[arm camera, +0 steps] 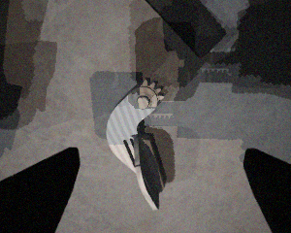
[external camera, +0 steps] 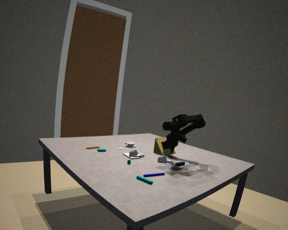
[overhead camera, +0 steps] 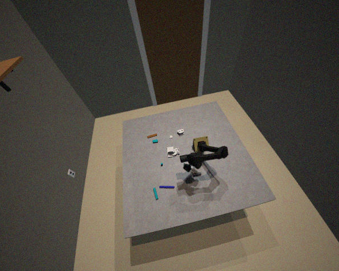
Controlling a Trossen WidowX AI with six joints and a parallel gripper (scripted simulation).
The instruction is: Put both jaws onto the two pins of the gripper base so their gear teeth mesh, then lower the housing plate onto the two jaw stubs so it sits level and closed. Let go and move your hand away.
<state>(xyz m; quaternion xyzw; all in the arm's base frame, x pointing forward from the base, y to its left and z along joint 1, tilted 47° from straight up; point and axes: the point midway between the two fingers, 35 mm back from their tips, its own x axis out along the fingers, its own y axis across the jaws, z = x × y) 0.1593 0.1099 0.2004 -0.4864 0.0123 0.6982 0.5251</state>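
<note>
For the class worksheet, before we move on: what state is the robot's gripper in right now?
Gripper: open, fingers wide apart, holding nothing; the loose toothed jaw shows between and beyond them.

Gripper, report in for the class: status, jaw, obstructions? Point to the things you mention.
Gripper [arm camera: 161, 156] open, nothing held. Loose toothed jaw [arm camera: 122, 126] on the table between its fingers in wrist view. Nothing visible blocking.
</note>
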